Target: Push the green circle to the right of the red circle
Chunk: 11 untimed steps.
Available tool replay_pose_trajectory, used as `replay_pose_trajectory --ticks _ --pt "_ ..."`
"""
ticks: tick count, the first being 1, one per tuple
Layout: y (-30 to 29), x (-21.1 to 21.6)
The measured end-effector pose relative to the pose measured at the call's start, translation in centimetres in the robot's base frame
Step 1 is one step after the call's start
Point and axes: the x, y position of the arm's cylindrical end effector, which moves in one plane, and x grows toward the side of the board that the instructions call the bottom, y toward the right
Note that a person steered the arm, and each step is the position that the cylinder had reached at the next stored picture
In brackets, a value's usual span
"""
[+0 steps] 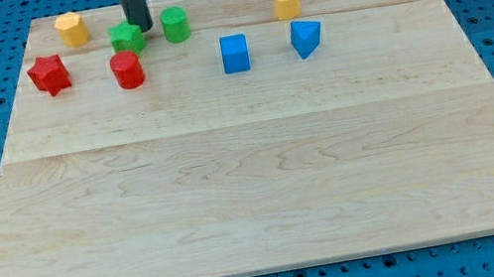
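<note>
The green circle (pixel 175 24) stands near the view's top, left of centre. The red circle (pixel 127 70) sits lower and to its left. My tip (pixel 141 29) touches the board between the green circle and a green star-shaped block (pixel 127 38), close to the star's right side. The rod rises straight up out of the view's top. The green circle is up and to the right of the red circle, about one block width away.
A red star (pixel 48 74) lies at the left. A yellow block (pixel 72 29) sits at the top left, a yellow heart-like block (pixel 286 1) at the top right. A blue cube (pixel 235 53) and a blue triangle-like block (pixel 306 38) lie right of centre. The wooden board (pixel 254 178) rests on blue pegboard.
</note>
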Motion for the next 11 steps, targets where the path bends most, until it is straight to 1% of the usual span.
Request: replay_pose_trajectory --ticks 1,2,3,4,5,6,7,8,9,10,11 --pt "-4.6 1.1" --pt "-4.7 3.2" --pt "-0.8 0.4" --pt "0.2 -1.9" --pt "2.3 -2.9" --pt "8.1 -2.2" --pt "9.5 -0.5" --pt "8.8 1.7" --pt "4.0 2.0" --pt "3.4 4.6" --pt "1.7 5.1"
